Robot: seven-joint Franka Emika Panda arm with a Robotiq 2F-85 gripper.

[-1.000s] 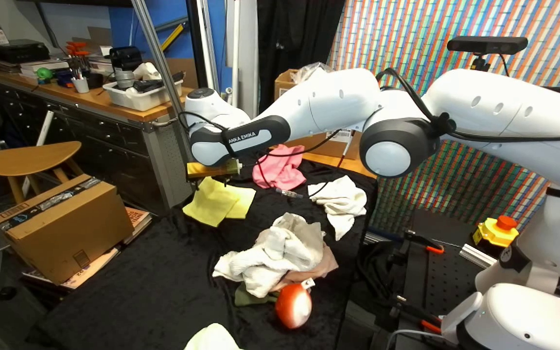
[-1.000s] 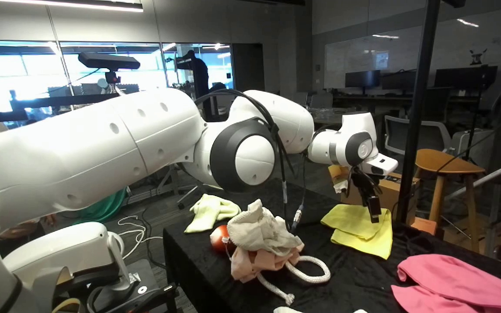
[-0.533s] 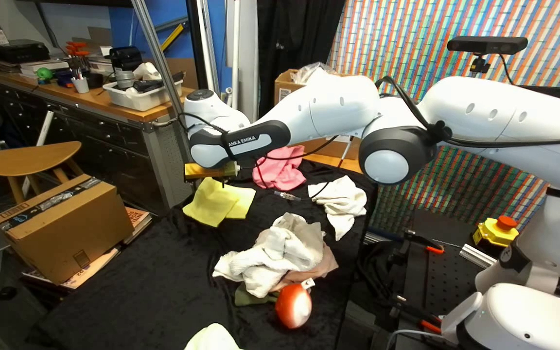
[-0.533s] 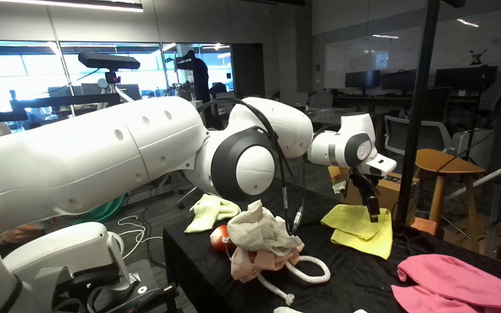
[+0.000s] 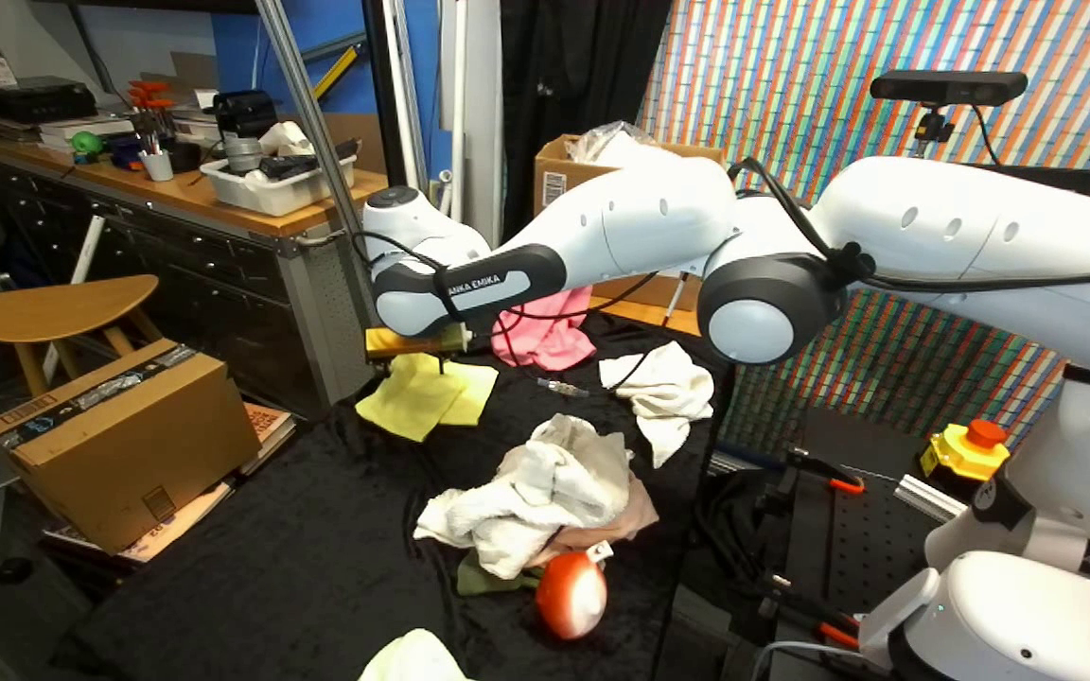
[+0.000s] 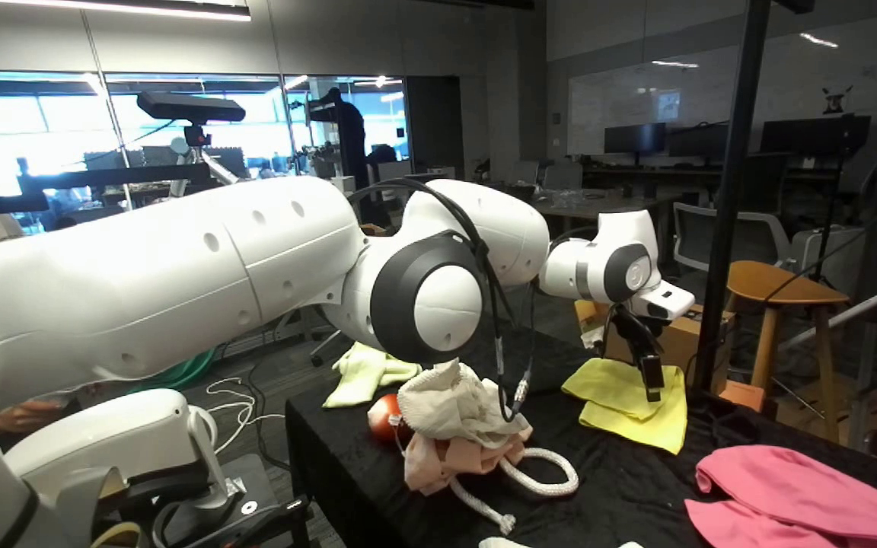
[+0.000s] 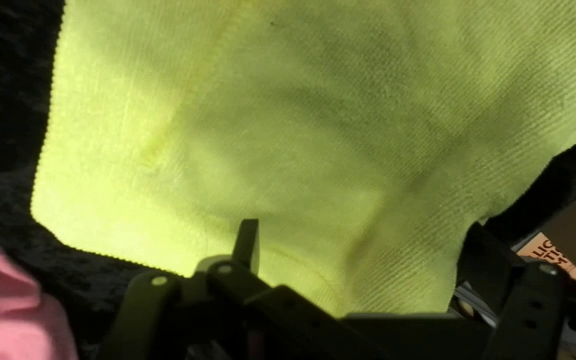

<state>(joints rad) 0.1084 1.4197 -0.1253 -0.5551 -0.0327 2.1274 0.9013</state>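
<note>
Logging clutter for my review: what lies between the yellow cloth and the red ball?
A heap of pale cloths, with black tablecloth showing between it and the yellow cloth; both exterior views show this.

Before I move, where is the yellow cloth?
In both exterior views, the yellow cloth lies left of the pink cloth on the black-covered table. The wrist view shows it beneath the open gripper.

“ANKA EMIKA” on the arm [image 5: 640,227]
</note>
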